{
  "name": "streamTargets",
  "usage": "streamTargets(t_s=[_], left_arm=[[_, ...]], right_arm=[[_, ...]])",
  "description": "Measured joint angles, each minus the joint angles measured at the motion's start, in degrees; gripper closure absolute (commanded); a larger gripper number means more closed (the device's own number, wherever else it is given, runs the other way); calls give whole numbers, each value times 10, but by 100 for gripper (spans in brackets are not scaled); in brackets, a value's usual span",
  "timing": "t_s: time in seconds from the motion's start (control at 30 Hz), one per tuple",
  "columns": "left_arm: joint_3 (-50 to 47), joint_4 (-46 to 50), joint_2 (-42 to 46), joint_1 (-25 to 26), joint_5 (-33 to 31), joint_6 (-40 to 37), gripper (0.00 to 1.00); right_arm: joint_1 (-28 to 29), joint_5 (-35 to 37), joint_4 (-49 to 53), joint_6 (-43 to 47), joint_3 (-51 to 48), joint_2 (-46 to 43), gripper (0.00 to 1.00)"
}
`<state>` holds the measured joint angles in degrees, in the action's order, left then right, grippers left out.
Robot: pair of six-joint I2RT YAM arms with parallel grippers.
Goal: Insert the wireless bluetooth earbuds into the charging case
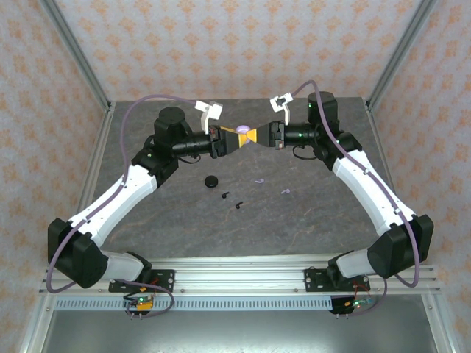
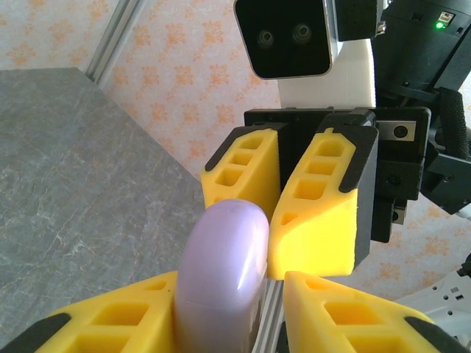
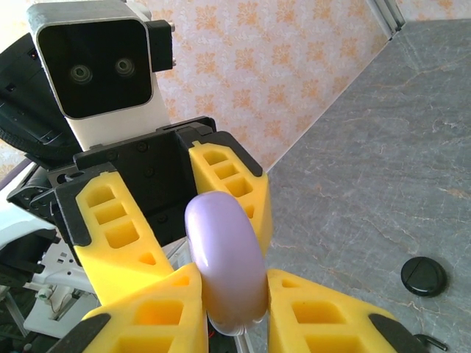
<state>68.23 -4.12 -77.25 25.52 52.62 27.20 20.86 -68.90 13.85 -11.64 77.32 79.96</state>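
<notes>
Right now you've got both arms meeting nose to nose over the rear ctr of the table point(image 1: 309, 220), w/ the lavender charging case point(image 3: 224, 257) caught btwn them, well above the surface.

The right gripper point(image 3: 233, 273) is clamped on it: in its wrist cam both yellow fingers press the case's flat faces. The case stands on edge, long axis running up and away from the lens toward the opposite gripper, rounded rim on top. You can't see a seam or lid line from either cam.

The left gripper point(image 2: 229, 281) has the same case btwn its fingers from the other side. One finger looks to be touching it, while a thin dark gap shows beside the other. That grip isn't made yet.

None of the four earbuds is in a case; all lie loose on the table, near ctr. Two black earbuds point(image 1: 225, 195) point(image 1: 238, 205) sit close together, just in front of the black charging case point(image 1: 212, 181), which lies flat and apart from them. Two lavender earbuds point(image 1: 259, 180) point(image 1: 285, 191) lie further to the right, apart from each other. They're too small in the top cam to say which way any stem points.
</notes>
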Motion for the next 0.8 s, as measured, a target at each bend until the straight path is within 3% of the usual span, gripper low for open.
streamTargets(t_s=[0.27,0.43,0.67,0.8], left_arm=[[-2,0,0,0,-6,0,71],[-2,0,0,0,-6,0,81],[-2,11,0,0,-14,-21,87],[-17,-2,3,3,-24,-60,87]], right_arm=[[0,1,-2,-4,0,0,77],[0,2,-2,-4,0,-1,76],[3,42,27,18,0,-16,54],[3,90,71,44,0,-39,48]])
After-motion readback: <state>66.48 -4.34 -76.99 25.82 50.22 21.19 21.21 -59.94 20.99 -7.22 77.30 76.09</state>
